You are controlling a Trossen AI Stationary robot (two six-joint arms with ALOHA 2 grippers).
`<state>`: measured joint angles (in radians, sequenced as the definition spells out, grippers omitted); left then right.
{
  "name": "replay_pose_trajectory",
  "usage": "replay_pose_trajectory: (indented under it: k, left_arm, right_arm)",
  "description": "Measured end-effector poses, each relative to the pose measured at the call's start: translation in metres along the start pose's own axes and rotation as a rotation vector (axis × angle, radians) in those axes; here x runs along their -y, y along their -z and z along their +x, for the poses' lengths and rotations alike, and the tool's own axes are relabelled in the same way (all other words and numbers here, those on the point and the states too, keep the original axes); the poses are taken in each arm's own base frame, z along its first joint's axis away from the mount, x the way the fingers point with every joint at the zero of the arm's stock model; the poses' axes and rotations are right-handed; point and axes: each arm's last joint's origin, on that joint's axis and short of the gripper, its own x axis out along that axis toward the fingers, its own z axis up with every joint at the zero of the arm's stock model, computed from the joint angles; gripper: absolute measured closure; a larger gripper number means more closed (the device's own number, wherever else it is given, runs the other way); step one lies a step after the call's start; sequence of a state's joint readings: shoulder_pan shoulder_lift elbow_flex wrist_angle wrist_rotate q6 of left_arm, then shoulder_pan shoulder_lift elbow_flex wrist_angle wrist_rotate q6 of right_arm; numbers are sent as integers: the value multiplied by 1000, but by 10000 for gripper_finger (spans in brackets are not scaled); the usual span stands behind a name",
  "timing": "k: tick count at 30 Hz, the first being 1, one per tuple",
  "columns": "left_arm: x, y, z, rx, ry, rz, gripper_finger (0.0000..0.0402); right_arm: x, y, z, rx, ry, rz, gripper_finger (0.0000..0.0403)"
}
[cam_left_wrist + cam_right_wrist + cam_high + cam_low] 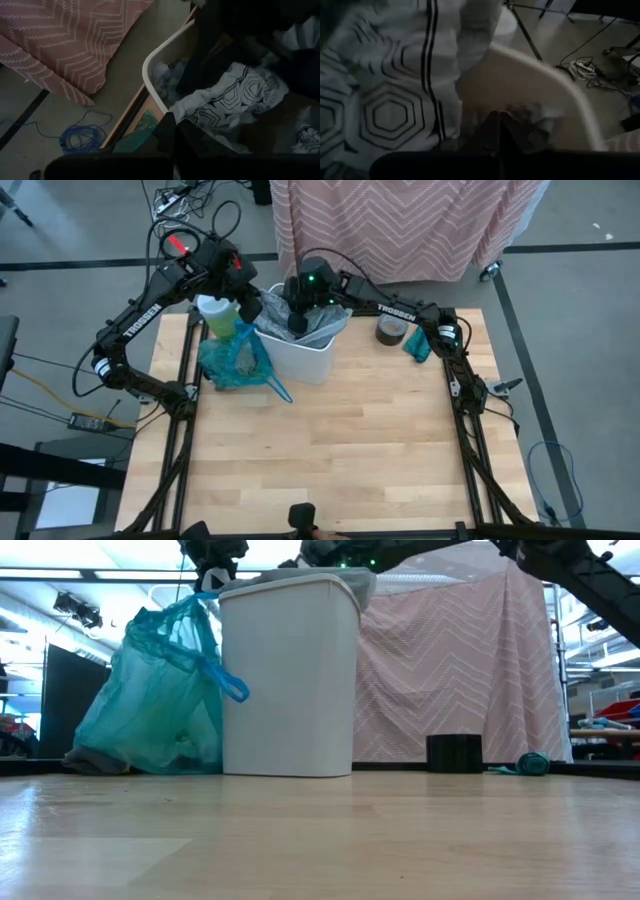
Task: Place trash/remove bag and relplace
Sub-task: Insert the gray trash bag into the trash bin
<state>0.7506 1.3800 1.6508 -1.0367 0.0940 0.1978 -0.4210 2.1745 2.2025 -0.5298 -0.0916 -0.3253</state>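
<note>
**A:** From above, where are you?

**B:** My left gripper [243,304] sits at the bin's [300,358] rim, my right gripper [297,320] over its mouth; both pairs of fingers are clenched tight, and each seems to pinch the pale patterned liner [325,328], though I cannot see the pinch itself. The teal bag [235,360] stands on the table just beside the bin, on my left.

**A:** And level with the table?

**B:** The bag [150,700] slumps against the bin [288,675], knotted at the top, a loose tail hanging; trash shows dimly near its base; it looks soft and light, so I would take it by the knot, not the thin sides, which could tear.

**A:** Left wrist?

**B:** My fingers [167,137] are shut at the rim [150,87]; the liner [235,97] lies crumpled inside; it is limp and slippery, I judge; best gripped at a bunched fold near the edge.

**A:** Right wrist?

**B:** Fingers [492,132] shut, at the bin's mouth; the liner [385,100] is draped close by; the wall [540,85] is stiff enough to stretch film over.
</note>
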Motion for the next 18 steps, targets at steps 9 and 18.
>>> replay_pose_trajectory:
  k: [9,18]
  left_arm:
    - [0,0,0,-5,1,-26,394]
    - [0,0,0,-1,0,-23,394]
  right_arm:
    - [-13,14,5,-110,-8,-22,403]
    - [-14,-22,-19,-55,110,-68,403]
